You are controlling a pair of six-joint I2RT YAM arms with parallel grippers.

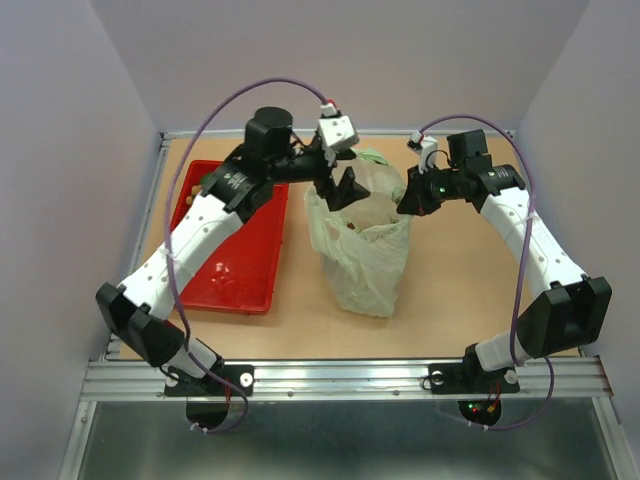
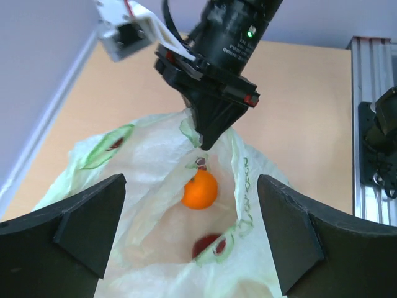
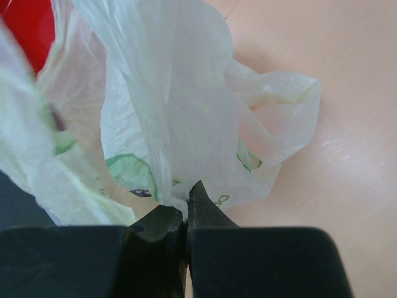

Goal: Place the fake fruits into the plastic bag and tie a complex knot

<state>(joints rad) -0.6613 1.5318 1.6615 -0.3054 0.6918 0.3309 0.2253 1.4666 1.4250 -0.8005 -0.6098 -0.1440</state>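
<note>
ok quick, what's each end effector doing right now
left end effector: open, empty, over the plastic bag
right end effector: shut on the plastic bag's rim

Bright, even overhead light; soft shadows; near wrist-view fingers blurred

Left gripper, fingers spread, hangs just above the gaping mouth of the plastic bag. Right gripper meets the bag's rim. Red tray lies left of the left gripper.

Both arms reach forward and inward, left hand spread wide, right hand pinched closed.
</note>
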